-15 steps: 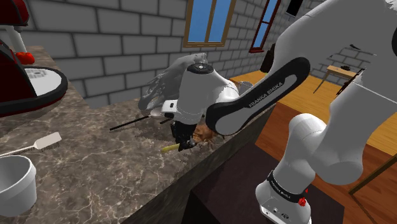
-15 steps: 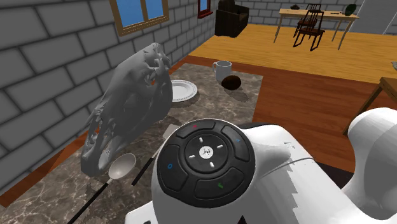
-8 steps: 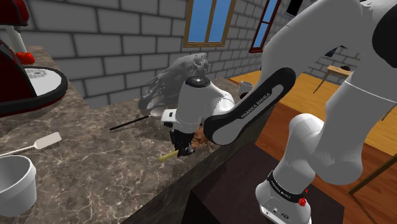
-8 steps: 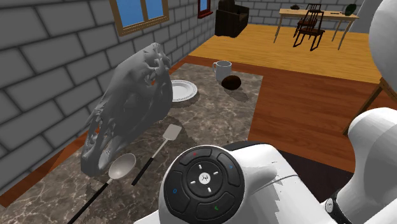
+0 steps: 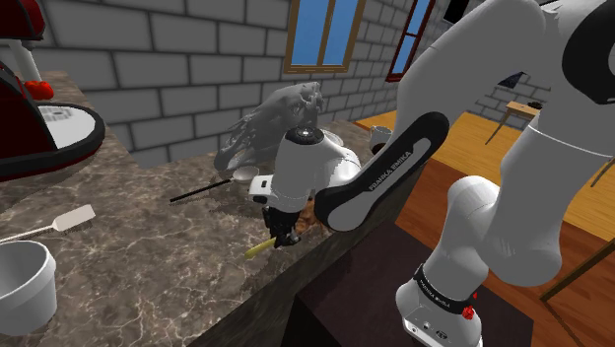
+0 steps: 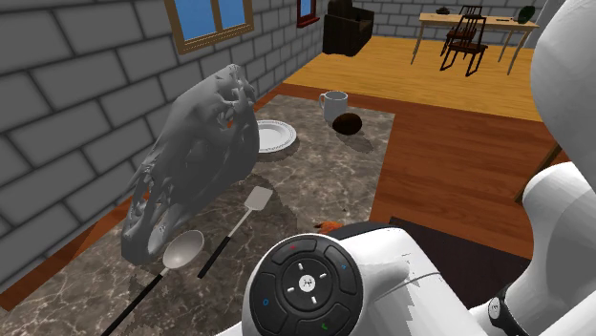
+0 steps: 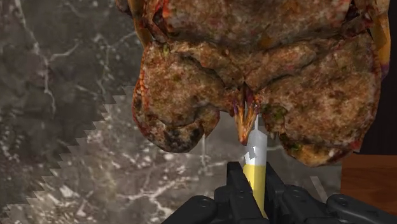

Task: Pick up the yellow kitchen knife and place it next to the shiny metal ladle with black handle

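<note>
My black gripper [image 7: 254, 183] is shut on the yellow handle of the kitchen knife [image 7: 256, 167]. Its pale blade points at a lumpy brown object [image 7: 254, 70] just ahead. In the shoulder view the gripper [image 5: 284, 233] hangs low over the marble counter [image 5: 148, 256] near its front edge, and the knife's yellow handle [image 5: 258, 247] sticks out toward that view's left. The ladle [image 5: 239, 175], with a shiny bowl and a thin black handle, lies farther back beside a grey skull-like sculpture [image 5: 264, 123]. The second exterior view shows the ladle [image 6: 181, 250] below the sculpture [image 6: 196, 162].
A spatula [image 6: 256, 199] with a black handle lies beside the ladle. A plate [image 6: 273, 136], a mug [image 6: 334, 103] and a dark round thing [image 6: 350, 122] sit at the counter's far end. A white spatula [image 5: 73, 219], a white cup [image 5: 20, 286] and a red appliance [image 5: 39, 128] stand at the shoulder view's left.
The gripper has carried the knife a little down and to the shoulder view's left, toward the counter's front edge. The arm's wrist has sunk lower in the second exterior view.
</note>
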Tool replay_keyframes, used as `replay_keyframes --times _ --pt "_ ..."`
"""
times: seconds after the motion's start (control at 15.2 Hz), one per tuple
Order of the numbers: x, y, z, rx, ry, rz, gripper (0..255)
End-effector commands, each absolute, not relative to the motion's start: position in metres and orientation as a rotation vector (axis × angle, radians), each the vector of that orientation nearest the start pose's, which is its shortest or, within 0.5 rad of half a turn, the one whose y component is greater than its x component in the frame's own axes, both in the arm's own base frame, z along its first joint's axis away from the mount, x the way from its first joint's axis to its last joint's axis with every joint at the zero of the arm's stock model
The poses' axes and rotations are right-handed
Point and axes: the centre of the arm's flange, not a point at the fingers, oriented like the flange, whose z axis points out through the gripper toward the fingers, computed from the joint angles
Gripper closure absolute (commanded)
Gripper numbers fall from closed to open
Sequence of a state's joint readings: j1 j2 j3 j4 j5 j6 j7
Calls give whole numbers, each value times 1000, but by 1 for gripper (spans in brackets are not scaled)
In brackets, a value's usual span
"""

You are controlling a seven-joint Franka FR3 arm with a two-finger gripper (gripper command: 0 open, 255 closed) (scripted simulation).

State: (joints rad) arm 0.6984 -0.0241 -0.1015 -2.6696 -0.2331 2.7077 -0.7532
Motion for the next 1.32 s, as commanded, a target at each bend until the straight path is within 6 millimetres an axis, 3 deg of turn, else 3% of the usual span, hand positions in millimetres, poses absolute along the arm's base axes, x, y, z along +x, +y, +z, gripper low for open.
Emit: replay_keyframes --times 0.0,0.07,0.13,0.46,0.73,1.25 --pt "346 245 251 -2310 -2282 -87 255" --pt "346 245 251 -2310 -2282 -87 255" --pt "346 245 251 -2310 -2282 -87 0" --pt "346 245 251 -2310 -2282 -87 0" --pt "340 247 300 -2310 -2282 -87 0" --pt "340 247 300 -2310 -2282 -87 0"
